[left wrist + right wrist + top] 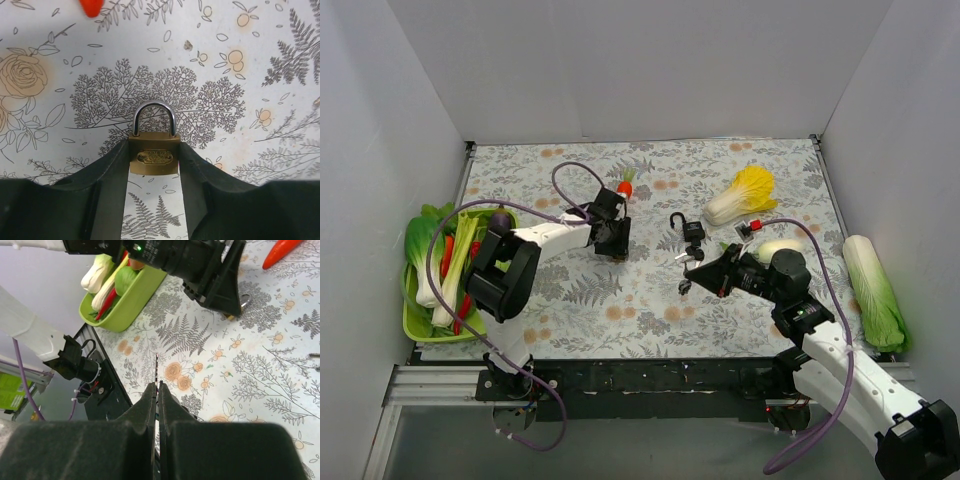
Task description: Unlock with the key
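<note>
Clamping brass padlock in left fingers, right fingers pinching key, both away from mat edges

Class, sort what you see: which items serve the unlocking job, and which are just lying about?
Job: brass padlock in left claw; key in right claw.
Lying about: black padlock, yellow cabbage, carrot, vegetable tray.

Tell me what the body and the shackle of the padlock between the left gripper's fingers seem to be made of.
The padlock body looks like brass: a dull golden-yellow metal with a matte face. The shackle is likely plated steel: silvery and polished, with bright highlights along the arch.
</note>
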`<state>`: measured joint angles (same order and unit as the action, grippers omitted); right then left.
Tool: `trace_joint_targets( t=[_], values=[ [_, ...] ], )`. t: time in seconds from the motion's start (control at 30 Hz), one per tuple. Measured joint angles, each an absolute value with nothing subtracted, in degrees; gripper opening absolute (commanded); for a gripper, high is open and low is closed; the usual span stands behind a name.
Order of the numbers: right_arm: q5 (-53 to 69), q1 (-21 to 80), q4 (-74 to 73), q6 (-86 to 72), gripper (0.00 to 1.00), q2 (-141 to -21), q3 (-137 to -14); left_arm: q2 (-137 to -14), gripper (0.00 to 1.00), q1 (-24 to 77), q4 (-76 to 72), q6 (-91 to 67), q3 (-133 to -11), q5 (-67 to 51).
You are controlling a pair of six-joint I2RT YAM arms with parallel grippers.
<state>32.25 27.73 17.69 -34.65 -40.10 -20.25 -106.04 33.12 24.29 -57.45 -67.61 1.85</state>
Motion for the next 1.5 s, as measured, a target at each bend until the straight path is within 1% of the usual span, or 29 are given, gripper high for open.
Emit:
trace_joint_targets(
  t=[0.13, 0.23, 0.37, 0.47, 0.6, 0.87, 0.97, 1.5],
  values=[
    [30.22, 28.69, 15.92, -33.23, 0.01, -40.51, -20.27, -103.81, 0.00, 29.56, 20.25, -62.57, -64.82, -5.61],
    [27.27, 31.79, 14.81, -32.27, 0.01, -42.65, -21.28, -100.99, 0.00, 27.86, 15.99, -67.96, -62.57, -11.11],
    [21.19, 39.11, 13.15, -30.89, 0.01, -47.46, -24.27, -97.30, 0.00, 26.76, 8.29, -76.14, -59.59, -17.78],
    [16.78, 44.10, 12.27, -30.06, 0.01, -51.94, -27.79, -94.02, 0.00, 25.98, 0.16, -83.81, -54.94, -22.57],
    [13.13, 47.05, 12.82, -30.28, 0.01, -58.98, -32.84, -91.44, 0.00, 24.91, -8.03, -91.53, -48.93, -26.55],
    [10.33, 47.18, 14.06, -31.75, 0.01, -72.44, -39.07, -86.30, 0.00, 24.47, -11.29, -95.44, -46.44, -27.88],
    [10.26, 47.20, 14.06, -31.73, 0.01, -75.37, -40.99, -84.44, 0.00, 24.47, -12.29, -95.44, -46.44, -27.97],
    [8.62, 47.13, 14.68, -31.48, 0.01, -78.41, -46.13, -83.92, 0.00, 24.47, -12.69, -95.98, -45.58, -28.47]
  ],
)
